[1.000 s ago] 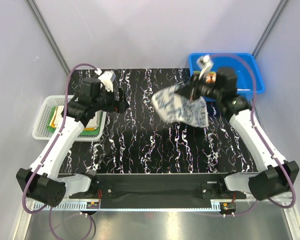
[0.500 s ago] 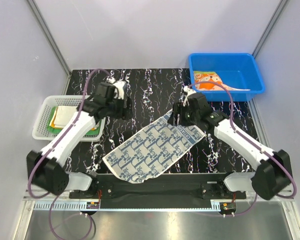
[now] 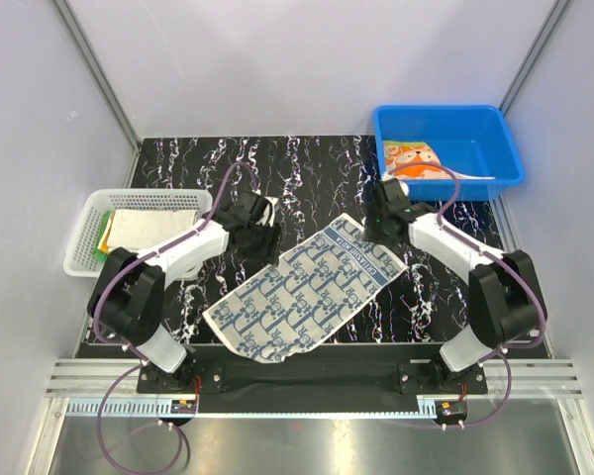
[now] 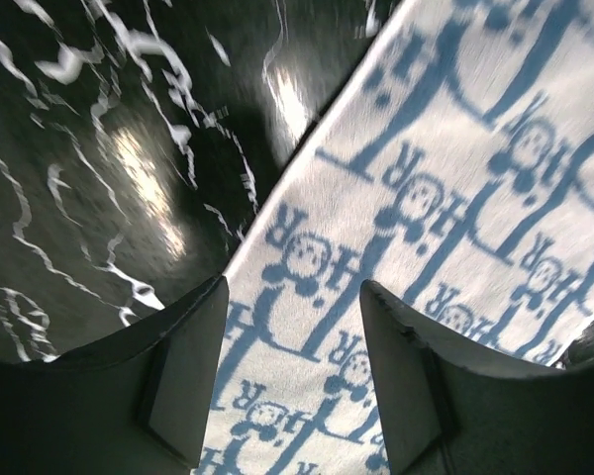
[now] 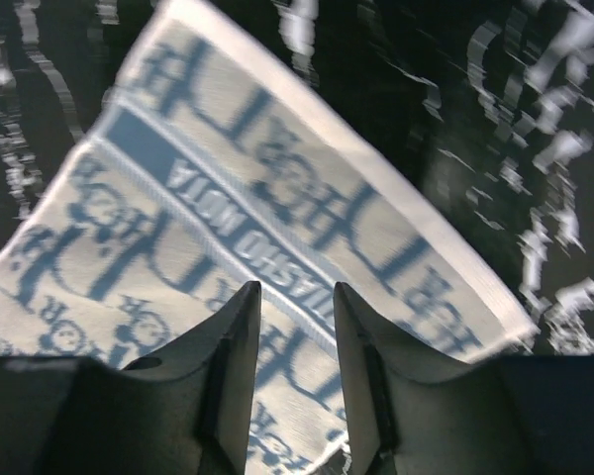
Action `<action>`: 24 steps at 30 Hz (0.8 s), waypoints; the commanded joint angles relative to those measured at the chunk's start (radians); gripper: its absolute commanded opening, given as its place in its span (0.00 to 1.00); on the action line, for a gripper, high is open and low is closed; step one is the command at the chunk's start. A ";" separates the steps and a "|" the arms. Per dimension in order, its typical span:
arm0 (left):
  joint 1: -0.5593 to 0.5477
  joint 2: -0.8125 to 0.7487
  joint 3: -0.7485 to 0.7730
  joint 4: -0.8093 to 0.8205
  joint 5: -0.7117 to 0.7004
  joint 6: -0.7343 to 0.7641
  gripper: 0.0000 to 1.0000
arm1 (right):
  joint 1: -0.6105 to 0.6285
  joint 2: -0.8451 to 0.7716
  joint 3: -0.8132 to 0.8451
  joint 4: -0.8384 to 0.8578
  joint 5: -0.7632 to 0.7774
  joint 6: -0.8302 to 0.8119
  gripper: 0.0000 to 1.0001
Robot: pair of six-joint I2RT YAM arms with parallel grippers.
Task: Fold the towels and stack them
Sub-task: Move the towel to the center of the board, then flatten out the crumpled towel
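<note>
Black marbled bench (image 3: 455,287): the navy-and-white patterned towel (image 3: 307,297), a soft printed rectangle, lies spread flat, its long axis running from near left to far right. The left claw (image 4: 292,292) hovers over its left long edge, jaws wide and empty. The right claw (image 5: 295,292) hangs above the far-right corner, narrower, also empty. Beyond, folded towels (image 3: 144,230) fill a white basket (image 3: 79,265); a fox-face towel (image 3: 411,158) lies in the blue bin (image 3: 505,148).

bright, even light from above; the glossy worktop (image 4: 99,247) shows white glare spots in the left wrist view; right wrist view smeared by motion blur.
</note>
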 commanded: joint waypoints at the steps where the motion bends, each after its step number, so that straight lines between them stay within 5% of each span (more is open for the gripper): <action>1: -0.020 -0.001 -0.058 0.055 -0.012 -0.038 0.60 | -0.056 -0.116 -0.074 -0.002 0.002 0.109 0.42; 5: -0.083 -0.041 -0.139 0.088 -0.015 -0.076 0.59 | -0.081 -0.202 -0.174 -0.029 0.030 0.159 0.49; 16: -0.261 -0.081 -0.288 0.271 0.103 -0.286 0.55 | -0.176 -0.332 -0.383 0.055 0.105 0.235 0.43; 20: -0.306 -0.132 -0.245 0.265 0.108 -0.345 0.56 | -0.182 -0.297 -0.433 0.127 0.056 0.247 0.39; 24: -0.272 -0.162 -0.046 0.095 -0.077 -0.247 0.65 | -0.182 -0.273 -0.449 0.216 0.016 0.250 0.37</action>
